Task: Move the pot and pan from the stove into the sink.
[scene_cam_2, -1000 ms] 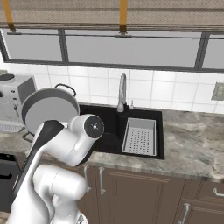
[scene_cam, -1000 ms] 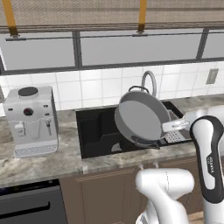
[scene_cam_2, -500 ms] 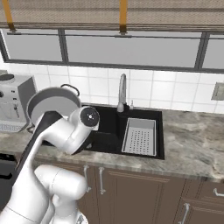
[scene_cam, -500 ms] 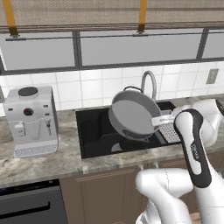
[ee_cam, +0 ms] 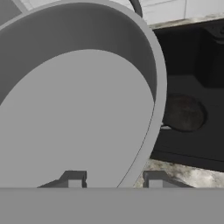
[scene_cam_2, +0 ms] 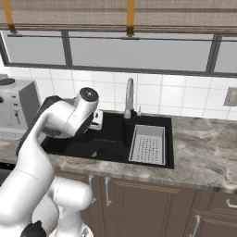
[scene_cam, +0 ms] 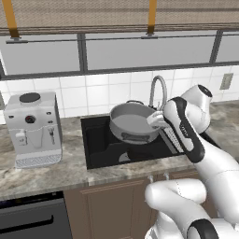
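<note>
far left on the counter (scene_cam: 56, 175): a grey coffee machine (scene_cam: 33, 128), well apart from the work and no hindrance.

next along, the sink (scene_cam: 100, 140), black and recessed. on its floor, in the hand view, a dark round shape (ee_cam: 183, 113), most likely the pan already delivered, though too dim to swear to.

above the basin, the pot (scene_cam: 133, 122): off the floor, tilted so its grey inside faces the left base camera, its thin loop handle up at the back. clamped at its right rim by the gripper (scene_cam: 156, 121); in the hand view one dark fingertip on either side of the wall, closed down narrow on the metal and carrying it.

step in hand, by the look of it: the last leg of bringing the pot to the sink, with only the lowering and release left. next move calls for a descent into the left part of the basin, some levelling of the pot, then a spread of the jaws once the base rests.

just behind, the tall curved tap (scene_cam: 156, 86), close to the pot's rear rim and the wrist: the main thing to clip on the way down. also worth avoiding a landing on the dark shape below.

further right, the grey strainer tray (scene_cam_2: 149, 144) in the sink's right half, beside the drop zone. far right, a wall socket (scene_cam: 227, 80), irrelevant.
</note>
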